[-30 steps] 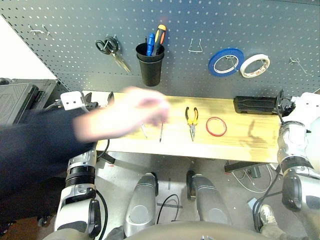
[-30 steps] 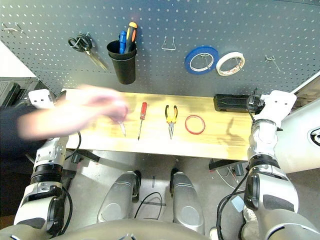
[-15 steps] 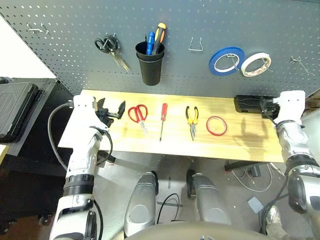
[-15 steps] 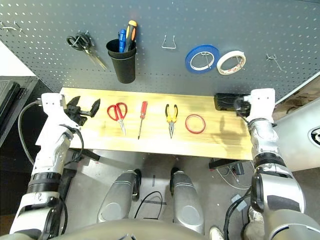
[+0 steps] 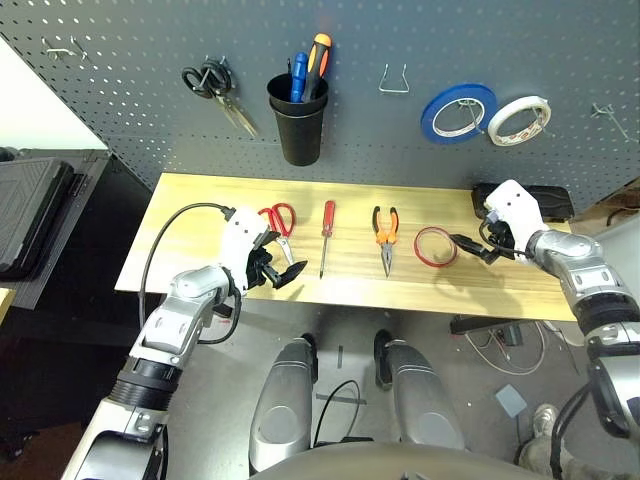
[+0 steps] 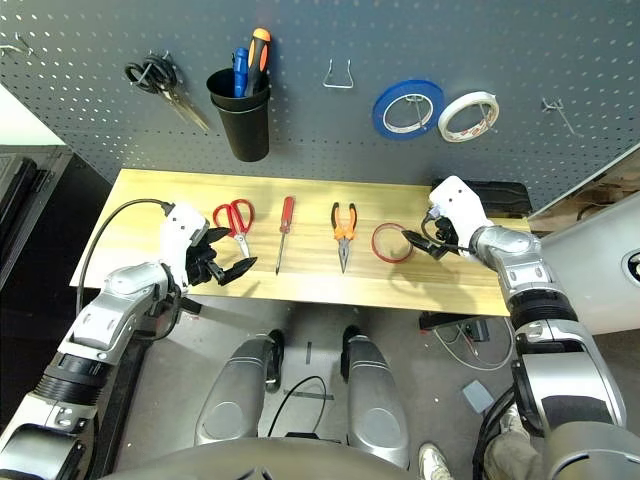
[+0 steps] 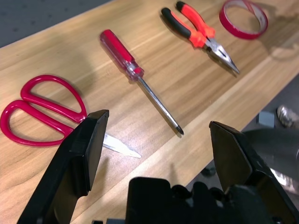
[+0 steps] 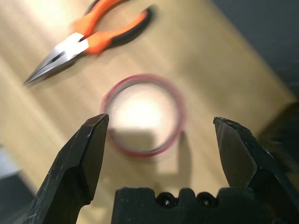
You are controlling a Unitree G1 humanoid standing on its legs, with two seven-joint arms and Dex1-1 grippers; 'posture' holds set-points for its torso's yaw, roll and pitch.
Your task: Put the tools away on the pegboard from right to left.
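Since a second ago a person's arm that reached across the table has gone, and both arms have swung inward over the tools. The right gripper now hovers just beside the tape ring, fingers spread wide and holding nothing; its wrist view frames the ring between the tips. The left gripper sits at the table's near edge beside the scissors, likewise released and empty. The screwdriver and pliers lie between, untouched. All four tools rest flat on the table; none is yet on the pegboard. Judgement: with the ring being the rightmost item, the right arm is lined up for the first pick, so the task is at its start. A bare hook hangs between the cup and the blue roll. Hard to make out: the ring is blurred in the right wrist view, and whether the fingertips touch the wood cannot be told.
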